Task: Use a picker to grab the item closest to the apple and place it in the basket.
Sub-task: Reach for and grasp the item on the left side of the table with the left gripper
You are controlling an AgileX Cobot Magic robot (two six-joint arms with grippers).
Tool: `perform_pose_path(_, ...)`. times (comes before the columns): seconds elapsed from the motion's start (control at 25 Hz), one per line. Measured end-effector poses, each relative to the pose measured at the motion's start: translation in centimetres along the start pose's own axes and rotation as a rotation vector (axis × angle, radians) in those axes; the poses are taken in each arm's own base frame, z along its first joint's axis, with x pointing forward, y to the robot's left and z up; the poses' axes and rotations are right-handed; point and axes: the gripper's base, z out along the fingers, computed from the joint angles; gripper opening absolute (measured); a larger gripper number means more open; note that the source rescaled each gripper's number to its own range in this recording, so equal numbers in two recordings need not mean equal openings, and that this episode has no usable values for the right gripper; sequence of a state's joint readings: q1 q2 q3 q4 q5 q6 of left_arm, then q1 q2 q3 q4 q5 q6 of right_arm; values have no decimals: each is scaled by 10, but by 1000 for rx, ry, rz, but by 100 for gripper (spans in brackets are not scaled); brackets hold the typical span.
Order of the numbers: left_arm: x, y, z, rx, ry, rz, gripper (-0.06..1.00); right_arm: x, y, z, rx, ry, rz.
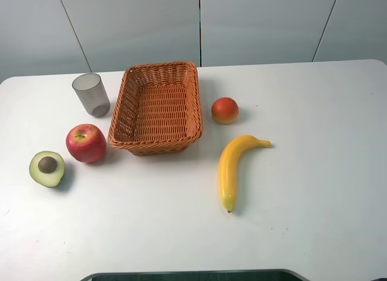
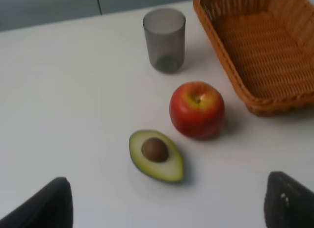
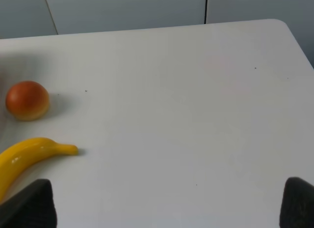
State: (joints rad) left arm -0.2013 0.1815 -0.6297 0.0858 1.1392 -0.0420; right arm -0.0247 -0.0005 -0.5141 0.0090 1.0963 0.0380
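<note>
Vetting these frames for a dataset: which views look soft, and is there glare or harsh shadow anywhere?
Exterior high: sharp and evenly lit, with soft shadows just to the right of the apple and banana, and no harsh glare. Left wrist: slightly soft overall, with the left pincer dark and out of focus. Right wrist: mildly soft, with the right pincer blurred.

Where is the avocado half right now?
In the exterior high view the avocado half lies cut side up at the far left, just beside the apple, a little apart from it.
</note>
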Motion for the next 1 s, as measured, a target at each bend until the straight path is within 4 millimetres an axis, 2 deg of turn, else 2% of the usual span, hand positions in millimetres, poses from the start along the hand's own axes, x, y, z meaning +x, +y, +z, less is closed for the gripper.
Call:
perform_pose_path(0.2, -33, -3, 27, 10, 223, -4, 100, 0, 0, 0, 0, 0, 0)
perform_pose_path(0.28, -43, -4, 44, -5, 306, -15, 100, 0, 0, 0, 0, 0, 0)
perform_pose_path(0.4, -54, -6, 79, -42, 471, -17, 100, 0, 0, 0, 0, 0, 0)
perform_pose_path(0.56, -54, -9, 127, -79, 682, -36, 100, 0, 0, 0, 0, 0, 0)
perform_pose_path(0.68, -49, -3, 156, -133, 798, -105, 100, 0, 0, 0, 0, 0, 0)
perform_pose_path(0.84, -40, 3, 175, -183, 868, -103, 100, 0, 0, 0, 0, 0, 0)
perform_pose_path(1.0, -35, 9, 184, -199, 817, -87, 100, 0, 0, 0, 0, 0, 0)
